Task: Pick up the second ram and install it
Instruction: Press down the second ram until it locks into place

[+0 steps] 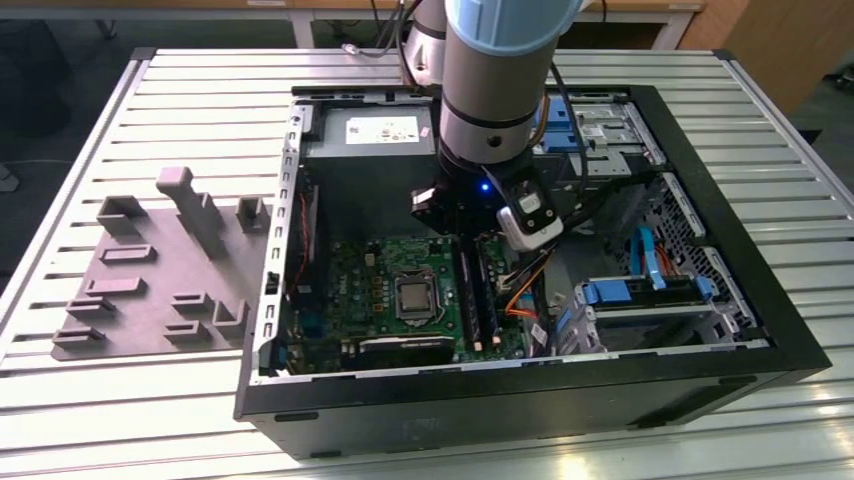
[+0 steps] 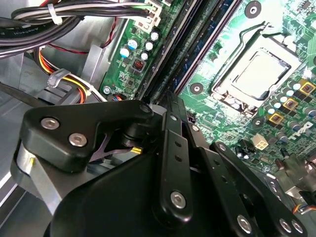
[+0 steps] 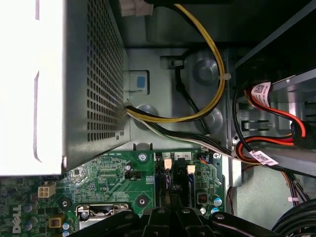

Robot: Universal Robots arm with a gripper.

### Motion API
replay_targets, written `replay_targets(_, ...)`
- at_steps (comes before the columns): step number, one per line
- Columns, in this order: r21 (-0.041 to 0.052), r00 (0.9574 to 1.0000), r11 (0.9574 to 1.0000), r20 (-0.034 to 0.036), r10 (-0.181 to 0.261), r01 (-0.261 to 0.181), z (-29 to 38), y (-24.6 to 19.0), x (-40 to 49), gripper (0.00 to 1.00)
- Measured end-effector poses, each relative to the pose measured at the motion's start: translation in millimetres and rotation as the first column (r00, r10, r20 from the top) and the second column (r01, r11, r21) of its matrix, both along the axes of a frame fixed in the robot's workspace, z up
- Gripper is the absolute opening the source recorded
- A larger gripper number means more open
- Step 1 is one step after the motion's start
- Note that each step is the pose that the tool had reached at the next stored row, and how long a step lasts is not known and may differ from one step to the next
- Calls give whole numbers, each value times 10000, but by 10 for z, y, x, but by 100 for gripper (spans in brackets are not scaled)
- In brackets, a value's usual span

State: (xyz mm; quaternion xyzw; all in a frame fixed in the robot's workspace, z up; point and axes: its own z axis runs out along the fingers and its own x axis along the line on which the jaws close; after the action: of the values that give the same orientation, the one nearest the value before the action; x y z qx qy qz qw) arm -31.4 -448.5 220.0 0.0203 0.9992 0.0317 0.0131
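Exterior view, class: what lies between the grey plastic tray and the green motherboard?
The computer case's silver metal wall stands between the tray and the motherboard.

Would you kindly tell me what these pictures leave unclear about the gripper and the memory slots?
- The black gripper: in the exterior view the arm's grey wrist covers its fingers, so open or shut cannot be told.
- The long dark memory stick: in that view it stands in the slots of the green motherboard, too small to judge seating.
- The black memory slots: in the second wrist view the gripper's black linkage hides their near end.
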Motion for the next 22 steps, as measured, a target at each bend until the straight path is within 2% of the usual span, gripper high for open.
replay_targets(22,-2,10000,10000,-1,0,0,-41,-1,0,11)
